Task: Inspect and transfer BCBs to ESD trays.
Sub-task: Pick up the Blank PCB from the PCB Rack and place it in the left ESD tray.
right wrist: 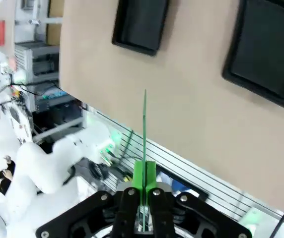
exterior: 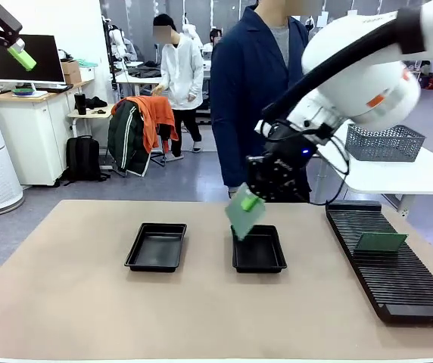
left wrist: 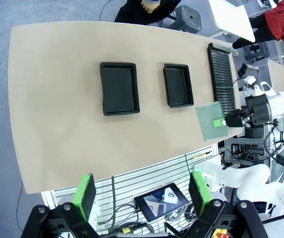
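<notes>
Black and bare inside, the left ESD tray (exterior: 156,247) and right ESD tray (exterior: 258,250) lie side by side mid-table (exterior: 73,302). The rack (exterior: 398,280) along the table's right edge holds one BCB (exterior: 381,242). My right gripper (exterior: 250,203) pinches another BCB (exterior: 243,217), tilted, over the right ESD tray's far-left corner. My left gripper (left wrist: 142,191) gapes wide, high above the table.

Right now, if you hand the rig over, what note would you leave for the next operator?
Left gripper: open, raised, holding nothing.
Right gripper: shut on one BCB, held in the air near the right tray.
Left tray and right tray: both empty.
Another BCB sits in the rack.
Done: one board picked up. Left: place it in a tray, then the rack board.
</notes>
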Robot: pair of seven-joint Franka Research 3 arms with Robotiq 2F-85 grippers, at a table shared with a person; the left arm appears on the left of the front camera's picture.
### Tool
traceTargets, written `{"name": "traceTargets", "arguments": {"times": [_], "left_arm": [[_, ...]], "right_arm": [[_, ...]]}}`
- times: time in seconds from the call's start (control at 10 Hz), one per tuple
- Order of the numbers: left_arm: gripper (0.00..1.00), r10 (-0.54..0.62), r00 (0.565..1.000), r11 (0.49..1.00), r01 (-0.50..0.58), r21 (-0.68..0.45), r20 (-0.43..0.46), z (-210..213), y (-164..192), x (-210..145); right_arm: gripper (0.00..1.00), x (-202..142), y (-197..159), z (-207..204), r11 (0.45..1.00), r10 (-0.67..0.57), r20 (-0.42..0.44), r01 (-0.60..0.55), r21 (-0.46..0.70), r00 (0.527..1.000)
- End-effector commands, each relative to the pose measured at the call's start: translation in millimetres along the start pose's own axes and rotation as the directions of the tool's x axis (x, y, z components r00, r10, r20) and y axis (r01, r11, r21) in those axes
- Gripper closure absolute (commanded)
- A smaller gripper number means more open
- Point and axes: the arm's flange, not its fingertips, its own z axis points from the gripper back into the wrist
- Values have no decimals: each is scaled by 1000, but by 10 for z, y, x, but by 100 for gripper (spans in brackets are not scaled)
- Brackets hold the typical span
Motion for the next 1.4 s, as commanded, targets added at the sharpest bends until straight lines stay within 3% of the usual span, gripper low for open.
{"name": "traceTargets", "arguments": {"times": [0.0,0.7,1.3], "left_arm": [[0,4,1000,1000,-4,-9,9,-9,11,2],[0,4,1000,1000,-4,-9,9,-9,11,2],[0,4,1000,1000,-4,-9,9,-9,11,2]], "right_arm": [[97,133,219,-342,994,-84,77,79,74,993],[97,648,507,-1490,973,-154,196,115,198,968],[97,1197,494,-1999,972,-150,189,109,209,970]]}}
